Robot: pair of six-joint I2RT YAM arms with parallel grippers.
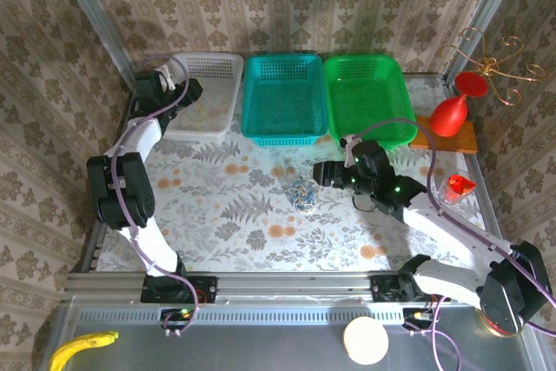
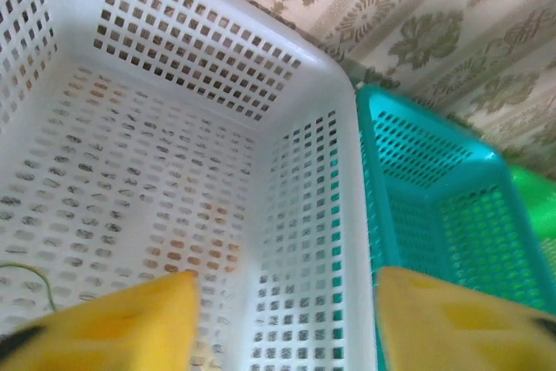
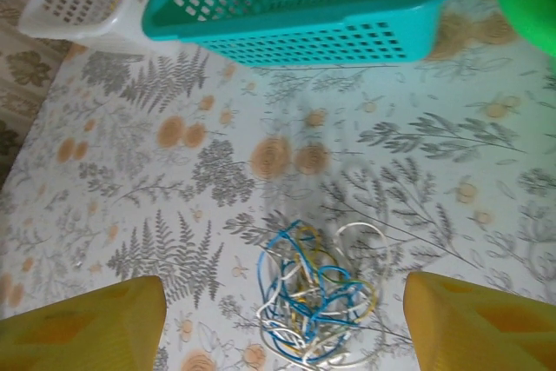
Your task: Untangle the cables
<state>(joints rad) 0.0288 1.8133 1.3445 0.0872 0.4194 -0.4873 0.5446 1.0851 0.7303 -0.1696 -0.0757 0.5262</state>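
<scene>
The cables lie in a loose tangle of blue, white and yellow cords on the floral tablecloth, mid-table. My right gripper hovers just right of and above them, open. In the right wrist view the tangle sits on the cloth between the yellow fingers, untouched. My left gripper is at the white basket, open and holding nothing. The left wrist view looks into that basket between spread jaws. A single thin yellow-green cord lies on its floor at the left edge.
A teal basket and a green basket stand in a row right of the white one at the back. Red objects on a wooden board and a small red item sit at the right. A banana lies below the rail.
</scene>
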